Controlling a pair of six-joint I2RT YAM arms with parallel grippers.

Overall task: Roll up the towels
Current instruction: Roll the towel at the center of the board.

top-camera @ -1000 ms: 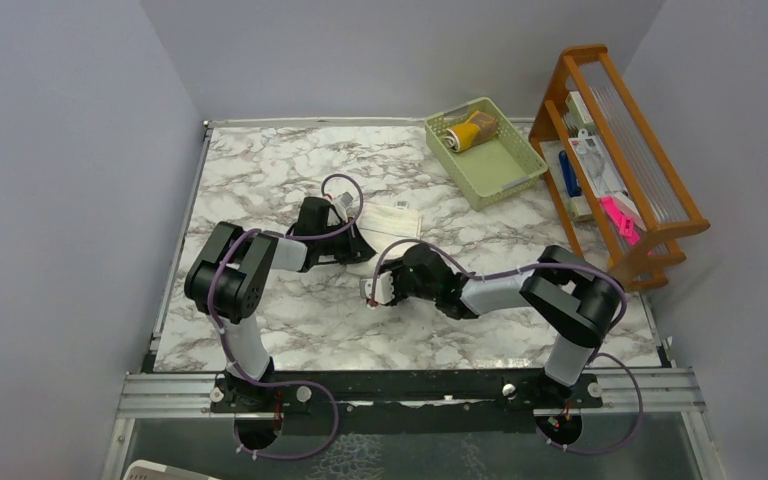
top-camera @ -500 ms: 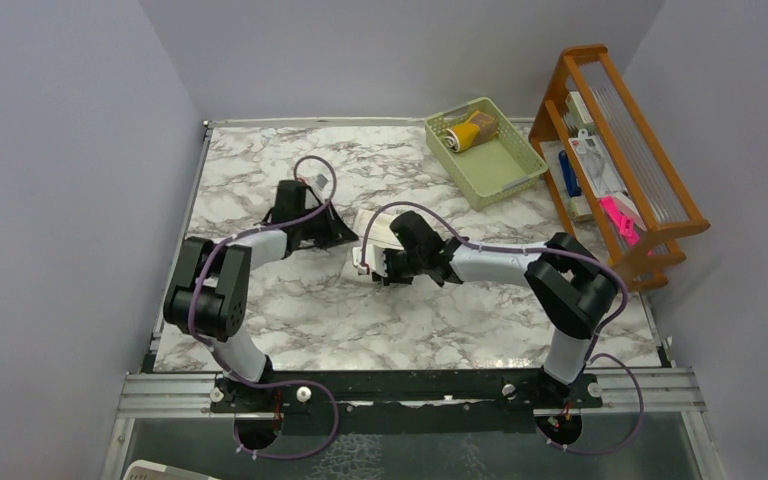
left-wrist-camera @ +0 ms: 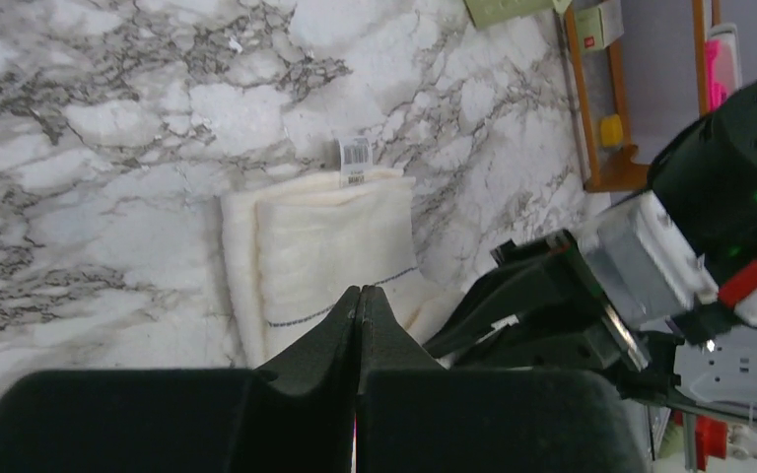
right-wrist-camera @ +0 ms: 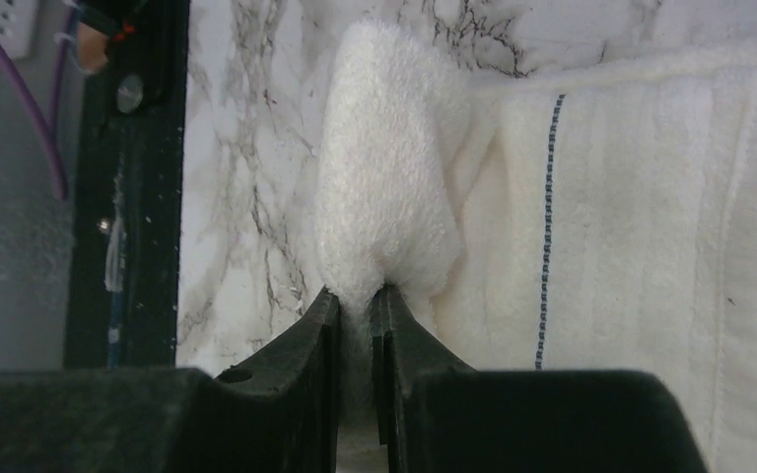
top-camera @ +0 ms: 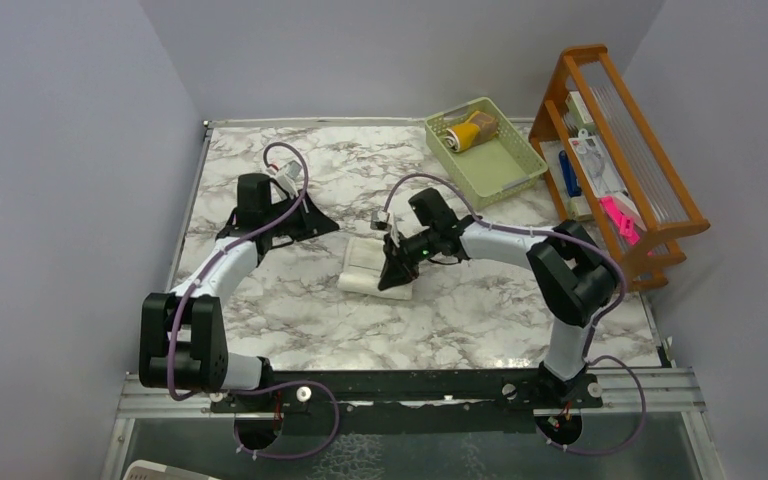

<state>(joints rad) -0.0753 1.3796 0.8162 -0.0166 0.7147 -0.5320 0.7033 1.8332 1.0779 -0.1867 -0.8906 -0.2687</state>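
Right claw (right-wrist-camera: 356,296) is pinching a raised fold of the cream towel (top-camera: 360,270); left claw (left-wrist-camera: 358,294), at the towel's ten o'clock, is hovering closed and empty.

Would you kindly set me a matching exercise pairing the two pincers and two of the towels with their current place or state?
1 left pincer
2 right pincer
3 cream-white towel
4 mustard-yellow towel

A in the green basket
B shut on a fold of towel
C shut, empty
D lying on the marble table

Pairs: 1-C, 2-B, 3-D, 4-A
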